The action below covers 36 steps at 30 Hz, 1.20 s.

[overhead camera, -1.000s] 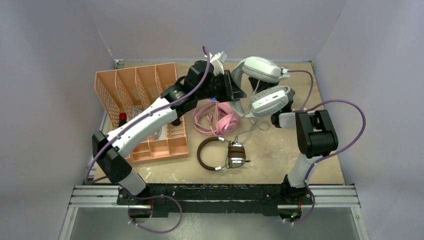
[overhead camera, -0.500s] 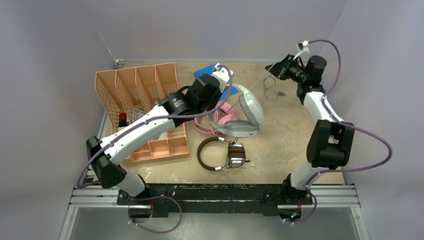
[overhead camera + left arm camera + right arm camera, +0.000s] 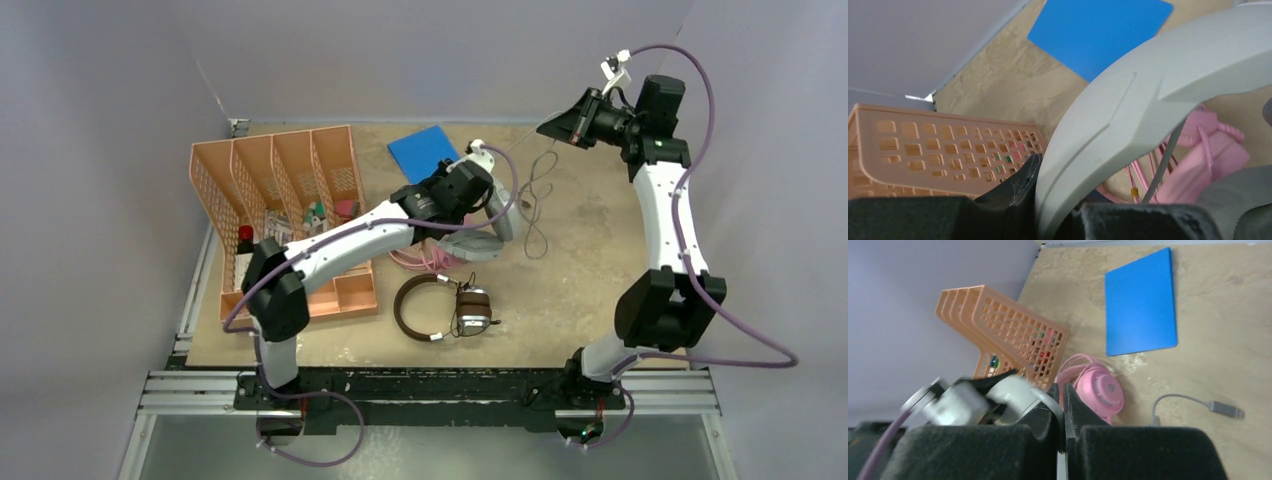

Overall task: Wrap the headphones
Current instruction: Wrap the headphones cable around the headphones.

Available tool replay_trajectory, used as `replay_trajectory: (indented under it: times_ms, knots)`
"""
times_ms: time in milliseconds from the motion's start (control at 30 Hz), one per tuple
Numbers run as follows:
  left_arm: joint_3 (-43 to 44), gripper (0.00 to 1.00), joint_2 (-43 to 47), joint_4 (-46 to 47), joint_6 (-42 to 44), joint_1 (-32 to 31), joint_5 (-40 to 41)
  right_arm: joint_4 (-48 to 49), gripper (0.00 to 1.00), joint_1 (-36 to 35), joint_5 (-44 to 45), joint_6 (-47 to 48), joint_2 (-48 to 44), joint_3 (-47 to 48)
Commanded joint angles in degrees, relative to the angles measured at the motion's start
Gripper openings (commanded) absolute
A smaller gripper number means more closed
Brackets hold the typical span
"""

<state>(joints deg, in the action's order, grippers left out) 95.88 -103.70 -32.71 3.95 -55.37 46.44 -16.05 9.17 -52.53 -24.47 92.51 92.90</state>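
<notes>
top view: the left gripper [image 3: 478, 197] is clamped on the band of the light-grey headset [image 3: 478, 244] in the middle of the frame. the right gripper [image 3: 557, 127], high at the upper right, seems to pinch the grey cable [image 3: 535, 192], which lies in loose loops.

the pink headset [image 3: 412, 260] and brown headset [image 3: 472, 308] lie just below. i cannot tell if their cords are wound.

left wrist view: the grey band sits tight between the fingers.

right wrist view: the fingers are pressed together. the plug [image 3: 1225, 410] lies loose at the lower right, so the grey one looks barely begun.

Light-grey headset [image 3: 1148, 100], pink headset [image 3: 1100, 390], brown-and-silver headset [image 3: 473, 308] — blue pad [image 3: 425, 150], peach lattice rack [image 3: 270, 170]
</notes>
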Motion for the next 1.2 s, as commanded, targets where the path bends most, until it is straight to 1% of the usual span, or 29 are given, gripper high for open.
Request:
replay_trajectory:
  times_ms: [0,67,133,233,367,433,467,567,633,800,900,1000,1100,1167]
  knots:
    - [10.2,0.00,-3.2,-3.1,-9.1,3.6,6.1,-2.8,0.00,0.6,-4.2,-0.2,-7.5,2.9]
    - [13.8,0.00,-5.6,-4.1,-11.5,4.0,5.1,-1.2,0.00,-0.6,-6.1,-1.6,-10.0,0.4]
    - [19.8,0.00,-9.2,-7.2,-14.3,4.5,5.2,-1.7,0.00,-1.9,-6.7,-1.5,-12.0,-1.1]
    - [29.6,0.00,-14.5,-12.3,-21.6,6.1,5.5,-2.3,0.00,-3.9,-6.3,-0.8,-15.3,-4.6]
    - [37.3,0.00,-17.2,-11.7,-27.3,7.2,3.8,-4.7,0.00,-7.2,-3.0,3.9,-20.0,-9.9]
    - [40.6,0.00,-17.8,-10.4,-29.6,7.4,2.6,-1.5,0.00,-8.7,-2.0,4.3,-23.2,-15.1]
    - [41.2,0.00,-17.7,-9.2,-30.4,7.3,1.9,0.4,0.00,-10.7,-1.1,4.2,-25.7,-18.0]
    - [40.9,0.00,-16.6,-4.1,-32.5,7.3,0.2,7.2,0.00,-11.3,0.6,2.3,-31.0,-25.6]
    - [40.6,0.00,-15.6,-1.6,-33.9,7.2,-1.0,9.2,0.00,-11.4,1.5,2.4,-33.2,-29.0]
    - [38.8,0.00,-12.7,4.2,-37.5,7.3,-5.8,14.4,0.00,-11.4,5.8,2.9,-36.1,-35.7]
    - [37.8,0.00,-11.0,6.8,-41.2,7.3,-8.7,18.3,0.02,-11.4,8.8,3.0,-38.0,-39.6]
    - [36.2,0.00,-10.0,10.4,-44.9,7.1,-11.7,23.8,0.04,-11.6,8.8,0.0,-39.2,-42.8]
    - [34.9,0.00,-10.1,12.5,-47.3,6.9,-12.6,30.4,0.07,-12.7,7.4,-3.9,-39.5,-44.0]
    - [35.0,0.00,-10.5,13.3,-48.5,6.9,-13.4,30.3,0.14,-13.8,8.8,-3.4,-39.8,-43.9]
